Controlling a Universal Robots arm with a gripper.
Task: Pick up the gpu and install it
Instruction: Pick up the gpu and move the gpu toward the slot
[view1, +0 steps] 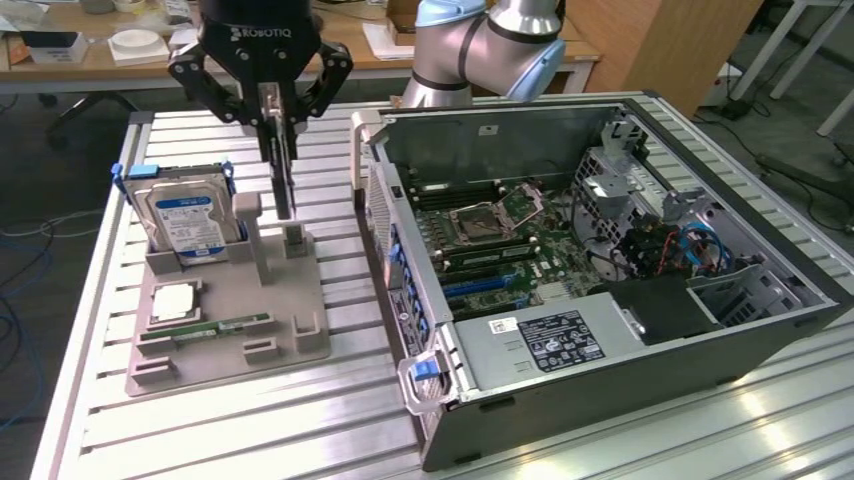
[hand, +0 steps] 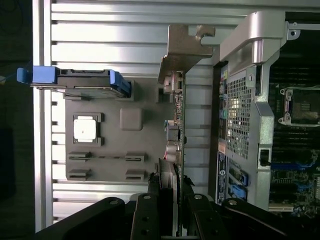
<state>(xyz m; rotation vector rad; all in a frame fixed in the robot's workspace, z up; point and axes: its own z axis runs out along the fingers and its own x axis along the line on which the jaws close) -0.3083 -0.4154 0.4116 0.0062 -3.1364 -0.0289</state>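
At the exterior view's left, on the slatted metal table (view1: 107, 420), a grey holder tray (view1: 287, 297) carries a silver hard drive (view1: 191, 222) with a blue-white label. The drive stands upright in a blue-handled frame at the tray's far end. Lower in the frame, a square processor chip (view1: 174, 300) lies flat in its recess. A narrow green memory stick (view1: 220, 327) lies just beside it, closer to the tray's near edge.

Further right, the gripper (view1: 276, 108) hangs in the upper left of the frame over the tray's right-hand part, its fingers clenched on the gpu (view1: 284, 175). The gpu hangs vertical, thin edge toward the camera. Its lower end is just over an upright post (view1: 294, 240) of the tray; whether the two touch I cannot tell. In the wrist view the gripper (hand: 170, 187) clamps the gpu (hand: 176, 125) from both sides. The card's greyish metal bracket (hand: 187, 47) is at its far end, between the tray (hand: 112, 142) and the computer case (hand: 250, 100).

Right of the gpu, the open computer case (view1: 641, 400) takes up the middle and right of the frame, lying on its side. Its motherboard (view1: 507, 240) is exposed, and a labelled power supply (view1: 554, 340) sits at lower centre. Behind the case, at top centre, stands the robot arm (view1: 481, 40).
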